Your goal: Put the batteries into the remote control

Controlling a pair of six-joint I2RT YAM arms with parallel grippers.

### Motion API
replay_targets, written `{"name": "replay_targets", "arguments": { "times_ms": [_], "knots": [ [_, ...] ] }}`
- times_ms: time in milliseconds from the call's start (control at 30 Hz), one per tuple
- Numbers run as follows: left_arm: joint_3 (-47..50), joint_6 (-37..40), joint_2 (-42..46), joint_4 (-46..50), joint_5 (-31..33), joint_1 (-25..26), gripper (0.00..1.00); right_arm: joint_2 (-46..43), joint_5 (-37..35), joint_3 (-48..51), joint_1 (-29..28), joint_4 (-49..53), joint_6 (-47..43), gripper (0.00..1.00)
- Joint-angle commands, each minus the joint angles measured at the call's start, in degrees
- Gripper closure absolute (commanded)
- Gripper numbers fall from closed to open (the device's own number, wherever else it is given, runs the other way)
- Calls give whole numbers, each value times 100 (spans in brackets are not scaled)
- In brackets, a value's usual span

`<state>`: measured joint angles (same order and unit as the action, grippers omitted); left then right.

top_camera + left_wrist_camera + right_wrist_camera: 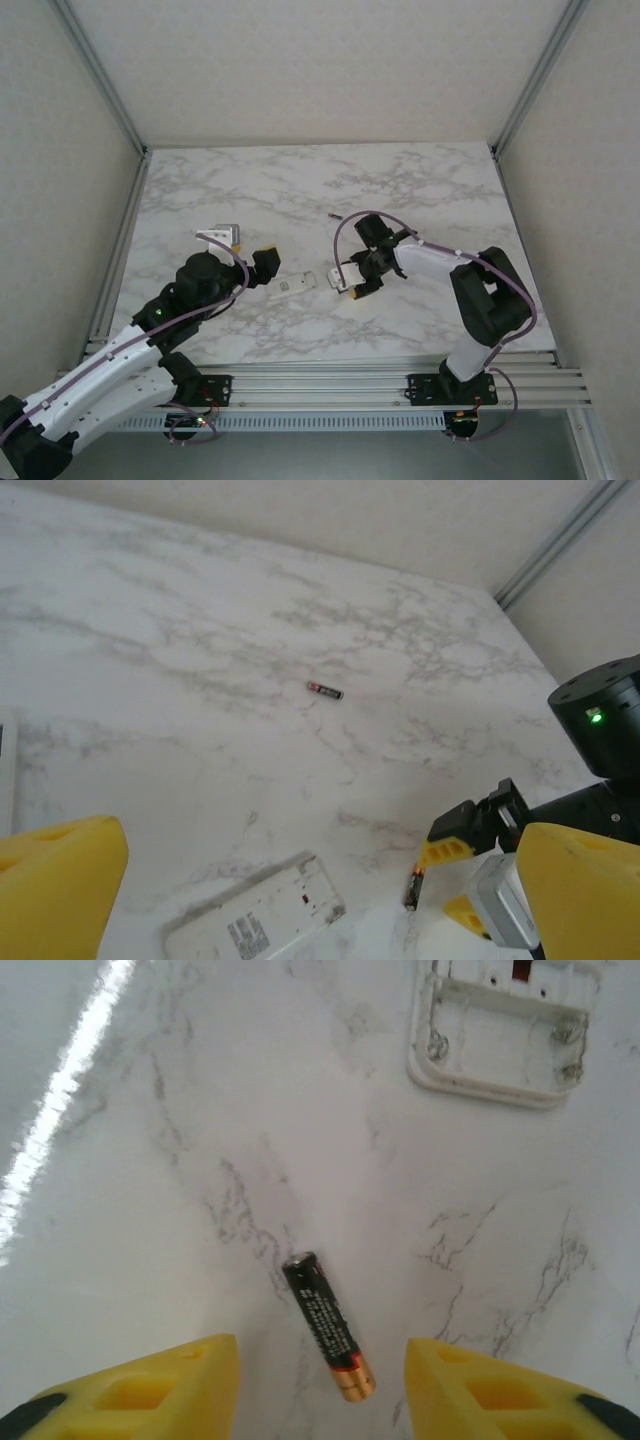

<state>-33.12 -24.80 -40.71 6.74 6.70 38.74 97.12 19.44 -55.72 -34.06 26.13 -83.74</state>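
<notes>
Closest in the right wrist view: right pincer (pixel 320 1360), blocky yellow fingers (pixel 140 1395) set apart, astride a thin black cylindrical battery with a copper-coloured end (pixel 328 1327). Lies flat and slantwise on the white, grey-veined marble counter (pixel 150 1160), copper end toward the camera, a gap on either side, touching neither finger. Farther up on the right, open end of a white plastic remote control (pixel 500 1035), battery compartment bare and facing up, well apart from that battery.

From the left wrist: left pincer (pixel 320 880) spread wide, yellow fingers (pixel 60 895) at both bottom corners, gripping nothing. Between and beyond them, same remote control (pixel 255 920) flat on the counter, label side up. Just right of it, the battery (pixel 411 888) between the yellow tips of the right pincer (pixel 450 880). Farther off, alone on the marble, a second dark battery with a reddish band (pixel 325 690).

From above: left pincer (pixel 264 260) just left of the remote control (pixel 290 287), right pincer (pixel 352 290) just right of it, all in the counter's near half.
</notes>
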Motion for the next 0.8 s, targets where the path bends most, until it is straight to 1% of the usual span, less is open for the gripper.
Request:
{"name": "replay_targets", "arguments": {
  "times_ms": [0,67,200,367,500,567,633,667,700,767],
  "knots": [
    [3,-343,-10,79,49,-54,0,210,-174,-149,-46,-106,-204,56],
    [-10,-299,-56,93,42,-56,0,320,-238,-174,-47,-147,-244,57],
    [-54,-237,-148,144,63,-60,1,508,-269,-210,-41,-96,-290,66],
    [-47,-260,-312,138,34,-60,0,564,-280,-241,-53,-34,-163,88],
    [-63,-335,-424,56,0,-68,0,434,-315,-254,-143,144,137,90],
    [-95,-485,-470,121,158,-77,1,175,-167,-248,-228,108,759,91],
    [-128,-697,-545,227,224,-132,1,-265,80,-150,-392,-208,1942,94],
    [-135,-780,-596,267,165,-186,0,-458,88,-81,-515,-455,2642,95],
    [-149,-889,-662,305,58,-260,0,-631,-36,-30,-645,-756,3571,97],
    [-206,-1230,-889,460,-73,-431,1,-787,-683,-106,-919,-1132,5549,98]
  ]
}}
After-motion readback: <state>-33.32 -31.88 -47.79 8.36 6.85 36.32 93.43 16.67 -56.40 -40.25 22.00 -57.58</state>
